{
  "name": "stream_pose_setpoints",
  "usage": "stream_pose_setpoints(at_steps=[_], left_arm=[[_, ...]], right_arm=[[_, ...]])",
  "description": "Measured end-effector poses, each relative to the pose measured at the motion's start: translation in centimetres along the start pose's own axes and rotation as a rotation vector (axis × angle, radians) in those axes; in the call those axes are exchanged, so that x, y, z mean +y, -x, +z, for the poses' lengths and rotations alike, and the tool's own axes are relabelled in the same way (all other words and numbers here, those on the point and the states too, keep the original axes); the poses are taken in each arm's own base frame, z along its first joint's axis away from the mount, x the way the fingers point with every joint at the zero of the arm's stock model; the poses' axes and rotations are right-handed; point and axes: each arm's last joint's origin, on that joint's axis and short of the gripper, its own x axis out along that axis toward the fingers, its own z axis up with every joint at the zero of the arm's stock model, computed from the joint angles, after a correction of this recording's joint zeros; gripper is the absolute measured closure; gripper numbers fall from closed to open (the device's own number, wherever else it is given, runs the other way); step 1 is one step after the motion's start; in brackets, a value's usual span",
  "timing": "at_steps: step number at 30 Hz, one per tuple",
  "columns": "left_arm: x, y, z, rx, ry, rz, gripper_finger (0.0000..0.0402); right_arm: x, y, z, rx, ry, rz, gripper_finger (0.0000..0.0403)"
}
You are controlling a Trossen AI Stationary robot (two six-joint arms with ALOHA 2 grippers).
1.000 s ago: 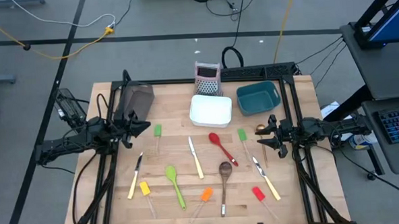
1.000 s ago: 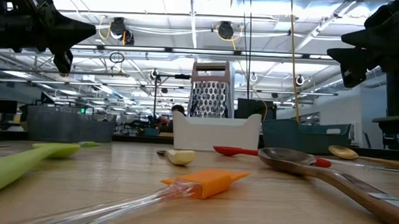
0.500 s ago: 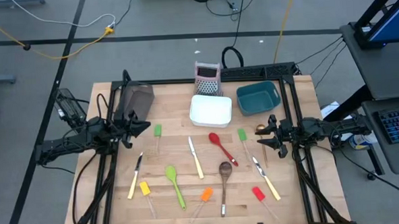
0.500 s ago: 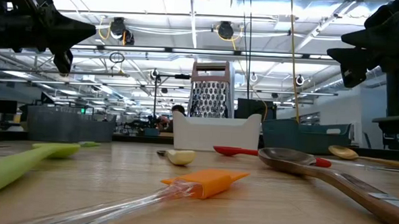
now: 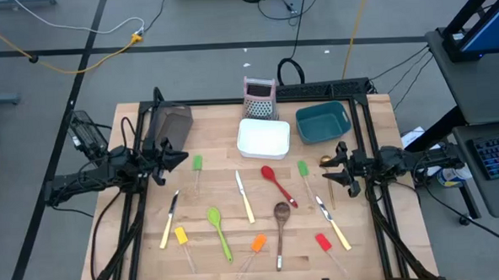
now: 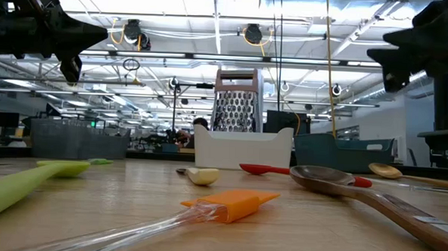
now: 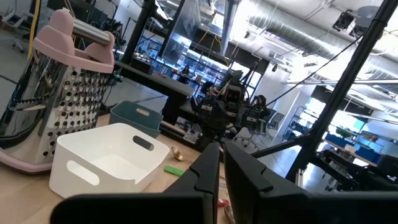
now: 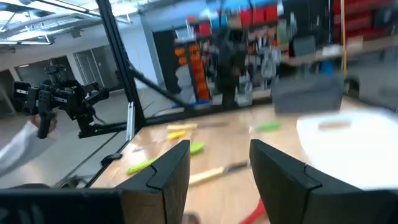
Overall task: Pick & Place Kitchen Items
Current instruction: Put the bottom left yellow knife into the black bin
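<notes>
**A:** Two grippers, both raised off the table and holding nothing. Where does each one sit?

**B:** Left gripper point(image 5: 176, 157) hangs at the table's left side with its fingers point(image 7: 208, 168) drawn nearly together, only a thin slit between them. Right gripper point(image 5: 335, 175) hangs at the right side, its jaws spread apart and empty.

**A:** What lies nearest the left one?

**B:** A green-headed spatula point(image 5: 197, 165) just ahead of its tips, and a cream-handled knife point(image 5: 168, 218) below it toward the front edge, with a yellow-headed spatula point(image 5: 181, 236) beside that. The dark mesh bin point(image 5: 169, 123) stands close behind that gripper.

**A:** And by the right one?

**B:** A gold spoon point(image 5: 326, 163) just beside its tips, a second green-headed spatula point(image 5: 303, 169) a little farther inward, and another cream-handled knife point(image 5: 332, 225) toward the front edge, with a red-headed spatula point(image 5: 323, 242) next to it.

**A:** Between the two?

**B:** A third knife point(image 5: 244, 197), a red spoon point(image 5: 274, 182), a green spoon point(image 5: 217, 227), a wooden spoon point(image 5: 281, 222) and an orange-headed spatula point(image 5: 256, 243), all flat on the wood. Beyond them stand the white bin point(image 5: 264, 138), the teal bin point(image 5: 324, 122) and the grater point(image 5: 259, 98).
</notes>
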Motion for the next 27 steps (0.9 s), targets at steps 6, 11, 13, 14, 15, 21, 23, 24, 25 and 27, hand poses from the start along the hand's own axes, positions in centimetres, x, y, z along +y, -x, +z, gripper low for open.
stream_pose_setpoints(at_steps=[6,11,13,14,15,21,23,24,25,27], left_arm=[[0.0,0.0,0.0,0.000,0.000,0.000,0.0376],[0.0,0.0,0.0,-0.004,-0.001,0.008,0.0376],[0.1,0.0,0.0,-0.012,-0.004,0.020,0.0376],[0.1,0.0,0.1,-0.015,-0.004,0.026,0.0376],[0.1,0.0,0.1,-0.018,-0.003,0.027,0.0376],[0.1,0.0,0.1,-0.019,-0.043,0.032,0.0376],[0.1,0.0,0.1,-0.021,-0.079,0.038,0.0376],[0.1,0.0,0.1,-0.021,-0.097,0.039,0.0376],[0.1,0.0,0.1,-0.025,-0.125,0.042,0.0376],[0.1,0.0,0.4,-0.060,-0.192,0.062,0.0376]], right_arm=[[0.2,0.0,0.9,-0.093,0.057,0.017,0.0243],[0.2,0.1,1.1,-0.116,0.033,0.022,0.0243],[0.2,0.1,1.1,-0.114,0.006,0.024,0.0243],[0.2,0.1,1.1,-0.115,0.001,0.024,0.0243],[0.2,0.1,1.1,-0.117,0.001,0.025,0.0243],[0.1,0.1,1.3,-0.140,0.059,-0.022,0.0243],[0.0,0.1,1.5,-0.166,0.075,-0.084,0.0243],[-0.1,0.2,1.6,-0.180,0.076,-0.118,0.0243],[-0.2,0.2,1.7,-0.196,0.076,-0.158,0.0243],[-0.4,0.3,2.0,-0.227,0.081,-0.220,0.0243]])
